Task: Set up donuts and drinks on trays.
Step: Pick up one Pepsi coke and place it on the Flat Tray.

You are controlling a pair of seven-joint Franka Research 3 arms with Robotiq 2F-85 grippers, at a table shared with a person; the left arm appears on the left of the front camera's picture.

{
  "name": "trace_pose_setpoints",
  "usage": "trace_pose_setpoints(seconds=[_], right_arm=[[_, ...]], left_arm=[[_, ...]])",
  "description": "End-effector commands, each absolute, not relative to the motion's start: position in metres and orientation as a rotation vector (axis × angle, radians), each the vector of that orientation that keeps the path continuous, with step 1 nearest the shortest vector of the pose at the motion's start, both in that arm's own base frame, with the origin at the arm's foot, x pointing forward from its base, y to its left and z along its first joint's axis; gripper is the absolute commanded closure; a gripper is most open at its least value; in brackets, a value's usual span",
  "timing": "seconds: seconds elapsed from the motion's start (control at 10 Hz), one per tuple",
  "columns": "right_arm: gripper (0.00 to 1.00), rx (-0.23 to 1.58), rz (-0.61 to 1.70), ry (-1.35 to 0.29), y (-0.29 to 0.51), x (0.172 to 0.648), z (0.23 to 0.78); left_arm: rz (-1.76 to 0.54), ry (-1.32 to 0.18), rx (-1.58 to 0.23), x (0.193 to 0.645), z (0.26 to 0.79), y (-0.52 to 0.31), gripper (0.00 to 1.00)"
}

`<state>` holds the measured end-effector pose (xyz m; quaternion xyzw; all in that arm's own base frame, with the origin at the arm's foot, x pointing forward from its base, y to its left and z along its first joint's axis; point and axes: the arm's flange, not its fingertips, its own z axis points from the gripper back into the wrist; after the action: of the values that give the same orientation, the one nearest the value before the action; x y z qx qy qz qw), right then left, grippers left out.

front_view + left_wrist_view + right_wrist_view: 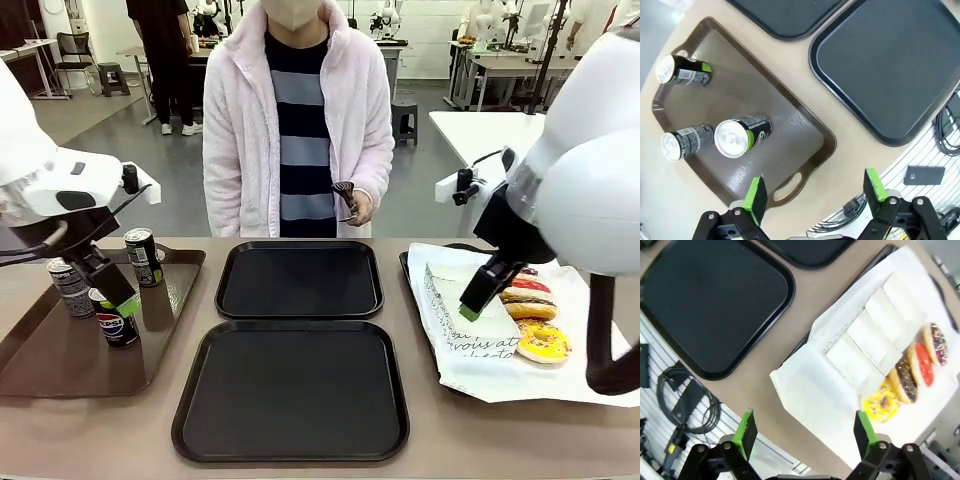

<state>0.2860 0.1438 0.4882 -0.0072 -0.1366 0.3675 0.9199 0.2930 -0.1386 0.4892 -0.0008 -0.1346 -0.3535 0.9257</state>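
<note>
Several drinks stand on a long brown tray (60, 370) at the left: a dark can (143, 256), a grey can (70, 287) and a Pepsi can (117, 325). My left gripper (112, 295) hovers just over them, open and empty. In its wrist view the left gripper (815, 192) is above the brown tray's handle edge, with three cans (742, 135) farther in. Two empty black trays (300, 278) (292, 388) lie in the middle. Several donuts (882, 402) (543, 343) sit on white paper at the right. My right gripper (478, 295) (805, 432) hangs open above that paper's left part.
White paper sleeves (870, 337) lie in a row beside the donuts on the paper-lined tray (415, 275). A person in a pale fleece stands at the far edge holding a small dark object (345, 200). Bare tabletop (420, 440) runs between the trays.
</note>
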Motion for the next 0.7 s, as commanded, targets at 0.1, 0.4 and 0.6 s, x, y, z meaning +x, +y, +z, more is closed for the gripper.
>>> trace_pose_setpoints(seconds=[0.1,0.4,0.6], right_arm=[[0.0,-0.01,0.739,-0.265,0.145,0.295,0.477],[0.0,0.36,0.618,-0.315,0.105,0.305,0.488],[0.0,0.717,0.446,-0.384,0.039,0.318,0.483]], left_arm=[[-0.715,-0.266,-0.011,0.301,0.481,-0.14,0.0],[-0.608,-0.284,-0.211,0.309,0.491,-0.116,0.0],[-0.466,-0.286,-0.53,0.324,0.494,-0.072,0.0]])
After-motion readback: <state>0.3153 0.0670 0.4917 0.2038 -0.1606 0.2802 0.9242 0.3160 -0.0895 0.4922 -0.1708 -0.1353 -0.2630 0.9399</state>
